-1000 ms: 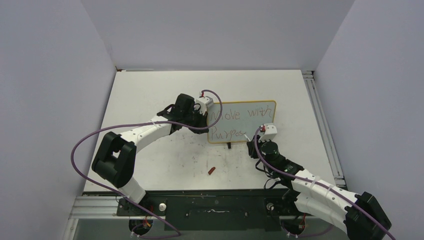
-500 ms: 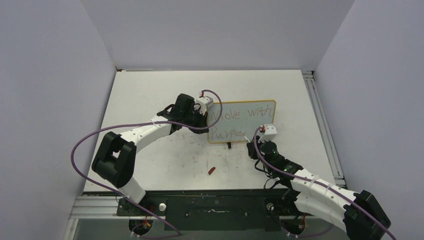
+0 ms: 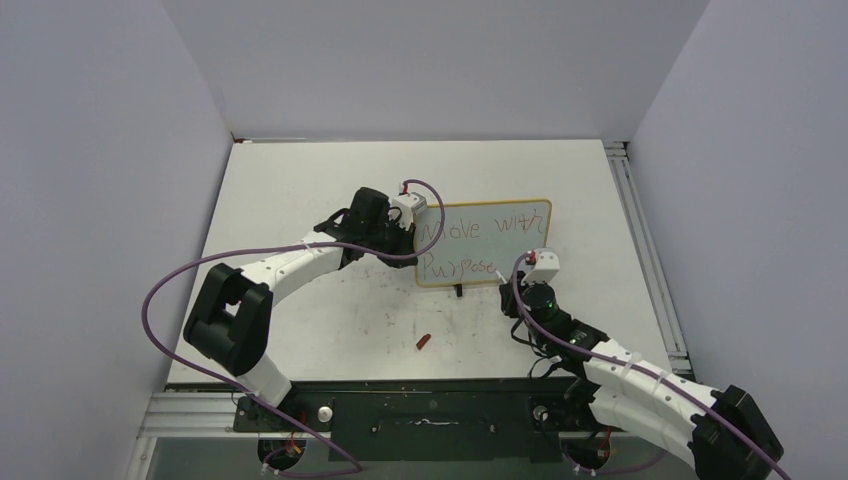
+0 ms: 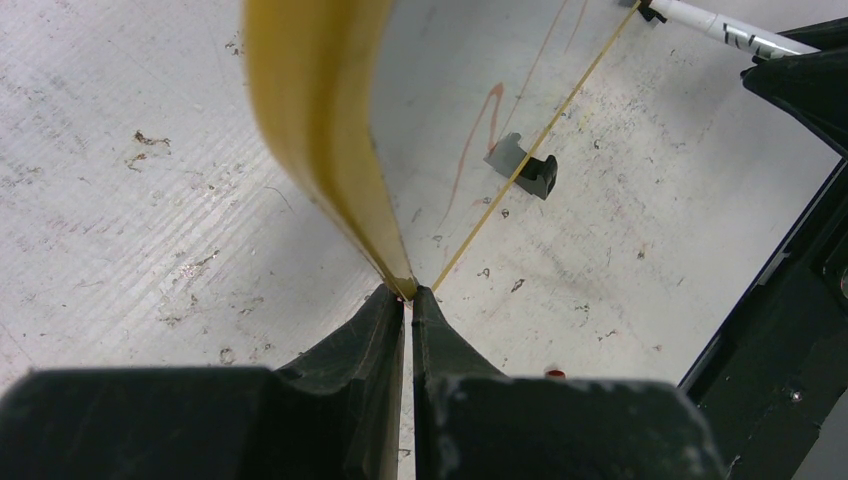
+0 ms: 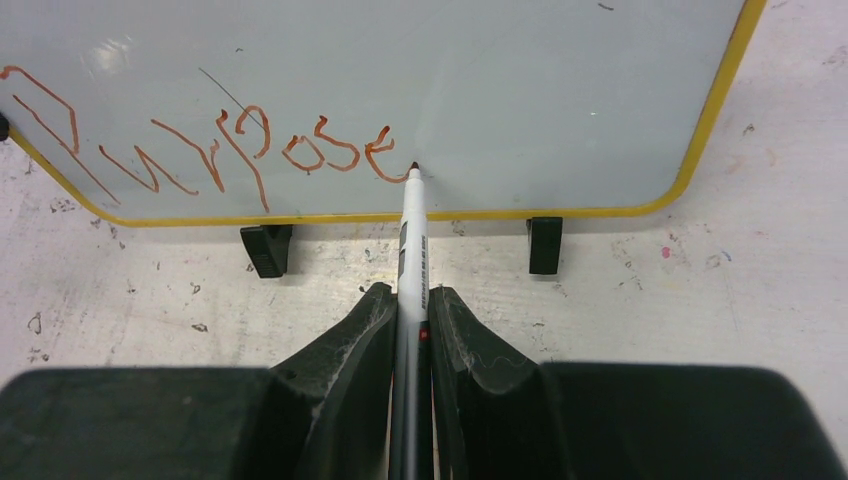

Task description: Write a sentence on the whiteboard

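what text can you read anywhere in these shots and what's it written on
"Move with": top line of the reddish-brown handwritten sentence on the small yellow-framed whiteboard.
"Purpose": second line, same board.
Black print on the thin white marker pen: too small to read.

Whiteboard (image 3: 515,248): small, rectangular, rounded corners, pale glossy face, thin yellow frame, two black feet (image 5: 267,248) under the lower long edge, resting on the table (image 3: 300,190). Sits right of table centre, long side left-right, face showing from above; flat or leaning back, can't tell. Left edge pinched in the closed left gripper (image 4: 410,298). Sentence (image 5: 338,156): thin reddish-brown handwriting, two lines, "Move with" on top, "Purpose" below at lower left, running to about mid-width. Lower right of the face is bare.
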You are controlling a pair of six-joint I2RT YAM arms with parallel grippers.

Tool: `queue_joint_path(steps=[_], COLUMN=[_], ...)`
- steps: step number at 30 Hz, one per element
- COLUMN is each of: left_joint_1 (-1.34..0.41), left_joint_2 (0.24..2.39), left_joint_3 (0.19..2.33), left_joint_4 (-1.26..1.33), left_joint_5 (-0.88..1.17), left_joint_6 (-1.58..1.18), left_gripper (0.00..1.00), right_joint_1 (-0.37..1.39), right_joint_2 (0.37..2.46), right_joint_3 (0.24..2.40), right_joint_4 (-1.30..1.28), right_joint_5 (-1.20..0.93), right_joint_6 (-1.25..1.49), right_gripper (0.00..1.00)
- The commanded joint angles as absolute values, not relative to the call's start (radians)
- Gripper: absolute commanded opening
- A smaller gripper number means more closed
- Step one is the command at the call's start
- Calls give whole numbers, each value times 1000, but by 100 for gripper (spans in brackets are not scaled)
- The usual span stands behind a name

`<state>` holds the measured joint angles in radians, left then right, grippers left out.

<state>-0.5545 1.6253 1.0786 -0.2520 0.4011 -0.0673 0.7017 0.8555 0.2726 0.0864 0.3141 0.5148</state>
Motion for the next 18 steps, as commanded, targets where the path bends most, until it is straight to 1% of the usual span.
queue_joint_path(steps=[1, 12, 18], left_joint_1=[-554, -554, -554], left_joint_2=[1597, 1594, 1591], left_joint_3=[1136, 1135, 1134], left_joint_4=[-230, -229, -231], left_joint_5=[433, 431, 427], left_joint_6=[-69, -69, -69], left_gripper=[0, 0, 0], right_joint_1=[701, 703, 703], right_joint_2=[819, 771, 722], right_joint_3=[276, 261, 339], right_joint_4=[94, 109, 7], right_joint_5=[375, 333, 312], right_joint_6=[532, 505, 504], right_gripper=[5, 5, 5])
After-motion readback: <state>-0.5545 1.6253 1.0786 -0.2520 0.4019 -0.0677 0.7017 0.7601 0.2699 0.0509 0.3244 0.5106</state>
